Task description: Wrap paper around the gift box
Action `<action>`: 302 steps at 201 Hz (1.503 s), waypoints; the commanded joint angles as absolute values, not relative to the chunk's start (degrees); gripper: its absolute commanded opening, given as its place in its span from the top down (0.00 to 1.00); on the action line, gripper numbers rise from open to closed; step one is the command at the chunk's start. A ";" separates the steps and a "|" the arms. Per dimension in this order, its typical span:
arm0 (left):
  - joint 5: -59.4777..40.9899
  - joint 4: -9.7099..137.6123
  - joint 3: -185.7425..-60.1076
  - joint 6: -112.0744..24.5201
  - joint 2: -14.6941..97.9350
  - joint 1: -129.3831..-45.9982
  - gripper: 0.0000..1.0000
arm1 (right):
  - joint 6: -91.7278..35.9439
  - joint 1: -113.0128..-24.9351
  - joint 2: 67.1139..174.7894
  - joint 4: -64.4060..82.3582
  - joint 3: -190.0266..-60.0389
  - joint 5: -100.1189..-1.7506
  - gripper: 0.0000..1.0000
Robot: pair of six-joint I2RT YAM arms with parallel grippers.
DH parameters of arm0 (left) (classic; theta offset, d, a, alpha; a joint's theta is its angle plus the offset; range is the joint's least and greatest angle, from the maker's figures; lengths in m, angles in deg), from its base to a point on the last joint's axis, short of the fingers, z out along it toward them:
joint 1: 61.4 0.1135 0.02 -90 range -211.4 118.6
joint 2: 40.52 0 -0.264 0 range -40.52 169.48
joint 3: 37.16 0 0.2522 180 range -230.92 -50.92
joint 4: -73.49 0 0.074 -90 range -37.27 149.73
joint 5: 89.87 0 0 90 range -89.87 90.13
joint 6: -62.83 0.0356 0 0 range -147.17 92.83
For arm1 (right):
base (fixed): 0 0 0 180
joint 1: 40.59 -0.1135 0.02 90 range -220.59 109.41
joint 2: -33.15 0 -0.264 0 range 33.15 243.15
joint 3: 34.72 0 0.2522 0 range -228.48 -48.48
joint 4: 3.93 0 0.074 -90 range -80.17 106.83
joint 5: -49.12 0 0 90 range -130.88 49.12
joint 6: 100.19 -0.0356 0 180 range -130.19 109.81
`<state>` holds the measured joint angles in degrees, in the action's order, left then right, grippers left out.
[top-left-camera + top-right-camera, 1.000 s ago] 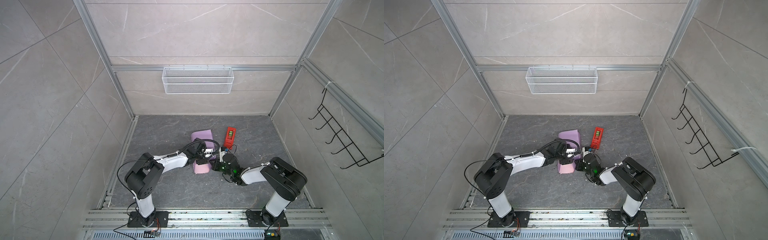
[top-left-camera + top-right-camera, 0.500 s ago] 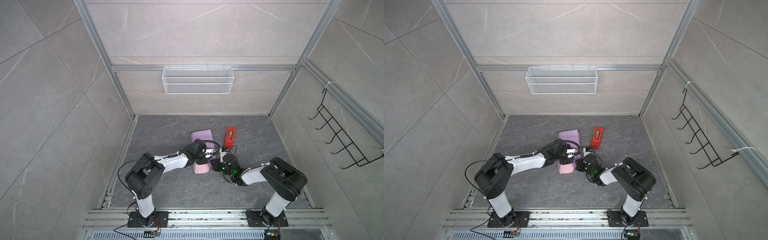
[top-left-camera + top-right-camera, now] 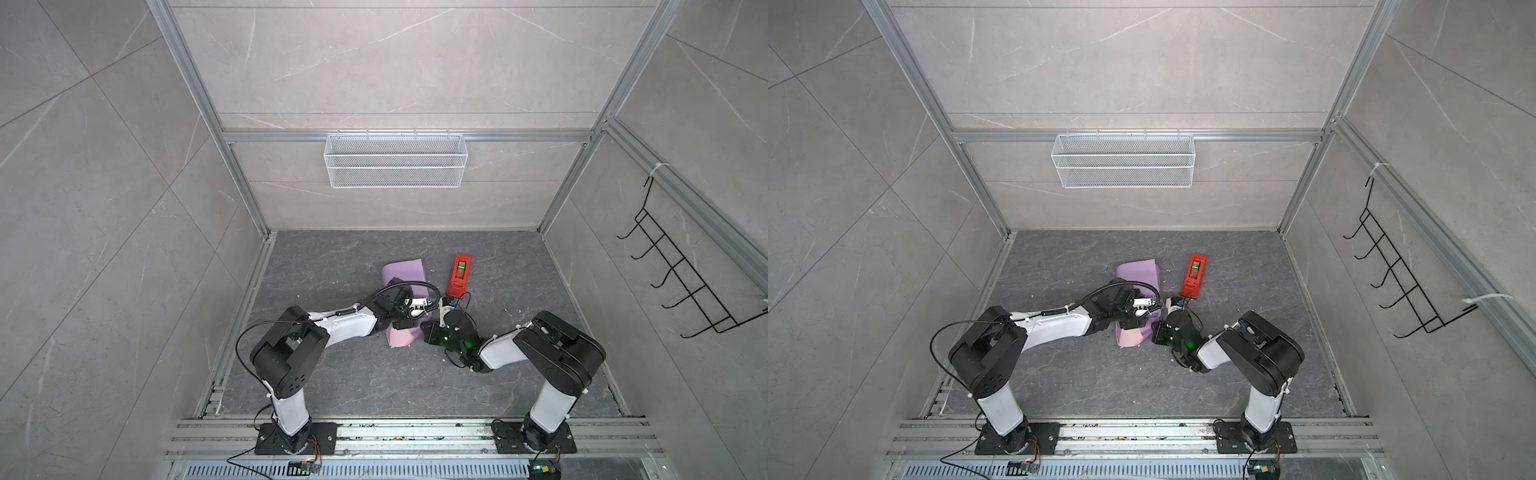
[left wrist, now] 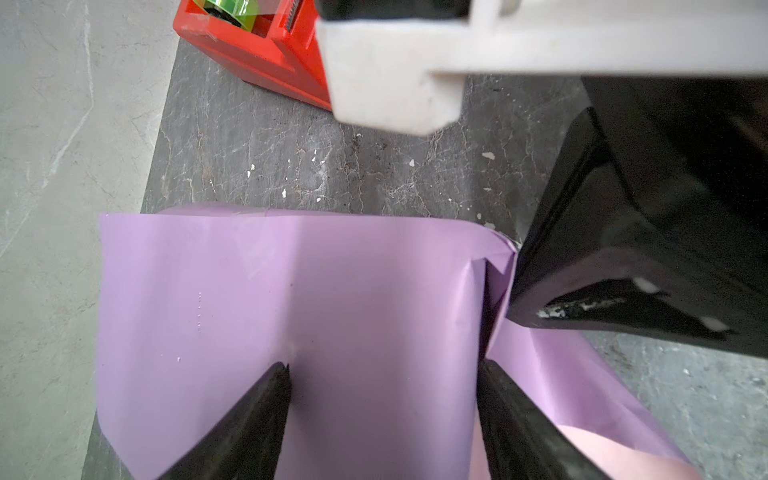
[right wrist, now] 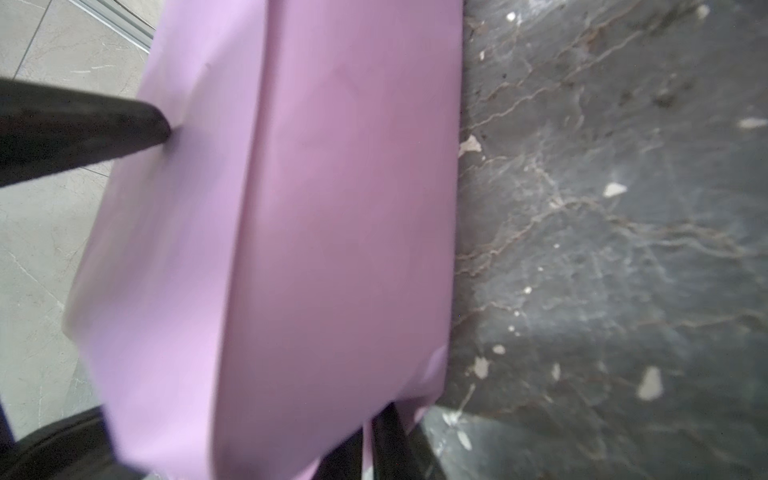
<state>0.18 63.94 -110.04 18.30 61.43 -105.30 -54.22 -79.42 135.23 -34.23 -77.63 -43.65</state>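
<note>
The paper [image 3: 402,272] lies folded over a boxy shape at mid floor in both top views, lilac side out [image 3: 1138,272], with a pale pink flap [image 3: 398,338] toward the front. The gift box is hidden under it. My left gripper [image 4: 384,365] is open, one tip resting on the paper-covered top [image 4: 291,282], the other just past its front edge. One left finger [image 5: 104,124] dents the paper. My right gripper [image 5: 376,432] is shut on a lower corner of the paper [image 5: 332,208], at the package's right side [image 3: 426,328].
A red tape dispenser [image 3: 459,276] [image 4: 257,54] stands just behind and right of the package, close to both wrists. A white wire basket [image 3: 395,160] hangs on the back wall. A black hook rack [image 3: 685,286] hangs on the right wall.
</note>
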 commanded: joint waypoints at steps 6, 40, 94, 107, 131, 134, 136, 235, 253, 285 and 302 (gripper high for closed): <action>1.40 61.30 -108.38 18.58 63.17 -105.14 0.28 | -55.49 -80.19 137.02 -35.48 -78.45 -43.98 0.88; 1.64 61.28 -108.29 18.75 63.03 -105.19 0.28 | -56.15 -80.58 137.32 -36.23 -78.87 -44.34 0.88; 1.62 61.38 -108.31 18.71 62.51 -105.23 0.27 | -56.64 -80.75 138.50 -35.34 -79.99 -43.92 0.88; 1.56 61.40 -108.29 18.62 62.15 -105.23 0.27 | -56.91 -80.76 138.92 -35.64 -79.65 -44.11 0.88; 1.76 61.62 -108.31 18.71 62.13 -105.23 0.27 | -57.47 -80.91 139.11 -36.14 -78.42 -44.34 0.89; 1.79 61.62 -108.32 18.71 62.18 -105.25 0.27 | -57.64 -80.93 139.21 -36.16 -78.31 -44.41 0.90; 1.80 61.65 -108.32 18.71 62.19 -105.28 0.27 | -57.65 -80.93 139.21 -36.17 -78.17 -44.47 0.90; 2.59 62.28 -108.17 18.62 62.07 -105.23 0.27 | -61.43 -85.08 141.85 -39.15 -75.86 -45.63 0.93; 2.85 62.28 -108.16 18.62 62.05 -105.31 0.27 | -61.94 -85.67 141.48 -39.56 -75.47 -45.44 0.93; 2.90 62.24 -108.14 18.49 62.14 -105.30 0.27 | -61.79 -85.23 140.06 -38.57 -75.41 -44.31 0.94; 2.90 62.28 -108.27 18.53 62.23 -105.21 0.27 | -61.29 -83.59 139.66 -37.40 -76.12 -44.88 0.94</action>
<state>1.49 65.10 -109.49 18.48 61.41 -105.67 -61.06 -84.88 139.74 -42.84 -76.90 -44.08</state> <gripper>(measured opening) 0.732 0.064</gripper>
